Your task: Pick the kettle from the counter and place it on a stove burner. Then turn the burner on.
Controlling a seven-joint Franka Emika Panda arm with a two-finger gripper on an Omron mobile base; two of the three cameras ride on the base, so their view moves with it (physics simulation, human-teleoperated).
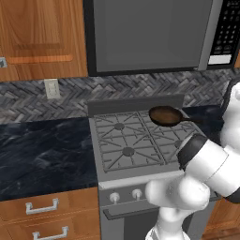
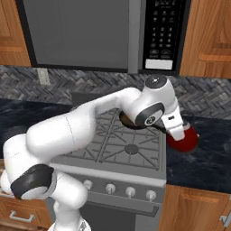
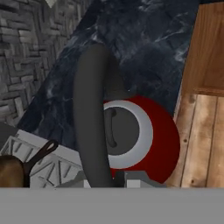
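The red kettle (image 2: 186, 140) is over the black counter (image 2: 205, 158) just right of the stove; I cannot tell whether it rests on the stone or hangs just above it. From above, the hand view shows its red body (image 3: 165, 144), silvery lid (image 3: 144, 131) and dark arched handle (image 3: 89, 113). My gripper (image 3: 100, 178) is directly over it, its fingers hugging the handle on both sides, shut on it. One free front burner (image 2: 131, 148) lies to the kettle's left, and another burner (image 1: 128, 151) sits at the stove's front left.
A brown skillet (image 1: 165, 115) sits on the back right burner, its handle pointing right; it is also beside the kettle (image 3: 8, 173). Stove knobs (image 2: 109, 188) line the front panel. A microwave (image 2: 90, 31) hangs above. A long stretch of counter (image 1: 42, 150) lies left of the stove.
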